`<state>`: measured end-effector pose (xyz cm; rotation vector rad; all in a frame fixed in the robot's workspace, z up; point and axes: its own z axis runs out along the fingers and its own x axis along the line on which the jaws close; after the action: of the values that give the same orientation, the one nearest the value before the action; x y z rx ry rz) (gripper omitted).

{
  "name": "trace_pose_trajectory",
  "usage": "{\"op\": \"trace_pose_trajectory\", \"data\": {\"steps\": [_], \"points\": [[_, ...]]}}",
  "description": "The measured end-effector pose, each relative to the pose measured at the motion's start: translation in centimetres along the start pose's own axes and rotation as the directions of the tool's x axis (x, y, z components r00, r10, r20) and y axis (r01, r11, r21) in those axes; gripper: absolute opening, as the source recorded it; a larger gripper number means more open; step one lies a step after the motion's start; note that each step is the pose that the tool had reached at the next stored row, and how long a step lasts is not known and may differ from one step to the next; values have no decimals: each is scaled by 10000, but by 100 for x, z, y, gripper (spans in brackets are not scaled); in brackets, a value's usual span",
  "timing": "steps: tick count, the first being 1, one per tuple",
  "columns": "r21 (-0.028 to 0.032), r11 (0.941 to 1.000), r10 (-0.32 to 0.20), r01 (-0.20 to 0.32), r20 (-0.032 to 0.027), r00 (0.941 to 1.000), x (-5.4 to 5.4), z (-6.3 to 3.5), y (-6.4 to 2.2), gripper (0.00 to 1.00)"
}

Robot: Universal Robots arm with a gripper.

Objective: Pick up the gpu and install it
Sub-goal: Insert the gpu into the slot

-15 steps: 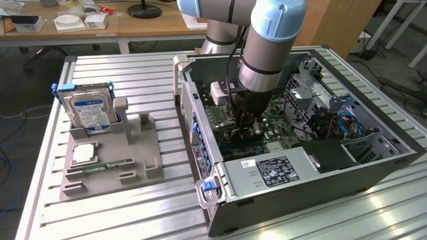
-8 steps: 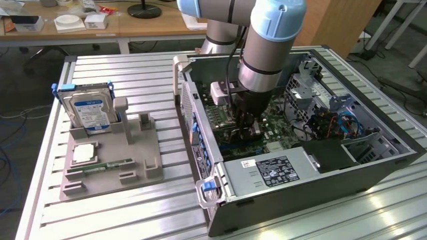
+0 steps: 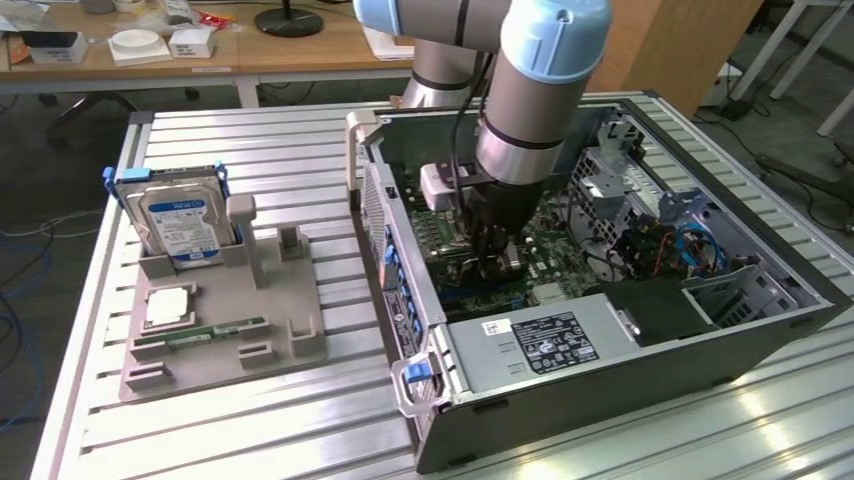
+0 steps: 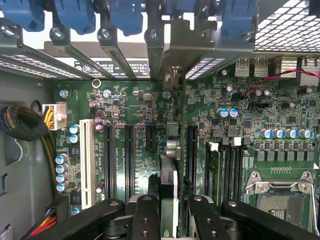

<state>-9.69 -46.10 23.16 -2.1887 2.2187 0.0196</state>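
In the wrist view I see the gpu (image 4: 169, 172) edge-on, a thin dark card standing upright over the green motherboard (image 4: 140, 100). Its silver metal bracket (image 4: 172, 55) reaches up to the case's rear slot openings under the blue clips. My gripper (image 4: 169, 212) is shut on the card, with one black finger (image 4: 145, 215) on each side of it. The card lines up between two long black expansion slots (image 4: 128, 155). I cannot tell whether it sits in a slot. In the exterior view my gripper (image 3: 489, 255) hangs deep inside the open computer case (image 3: 641, 380).
A grey holder tray (image 3: 227, 320) on the slatted table carries a silver hard drive (image 3: 180, 220), a square chip (image 3: 170, 307) and a green memory stick (image 3: 214, 330). Inside the case are the power supply (image 3: 547, 340), a braided cable bundle (image 4: 25, 125), the processor socket (image 4: 280, 200) and memory slots.
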Motion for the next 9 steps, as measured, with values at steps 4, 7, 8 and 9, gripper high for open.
{"op": "trace_pose_trajectory", "data": {"steps": [4,7,8,9], "points": [[5,10000,-4,4,-9,10000,2,11,14,27],[26,10000,-3,3,-13,10000,3,19,18,27],[27,10000,-4,4,-13,10000,3,19,18,27],[9,10000,-4,4,-4,10000,2,19,20,27]]}}
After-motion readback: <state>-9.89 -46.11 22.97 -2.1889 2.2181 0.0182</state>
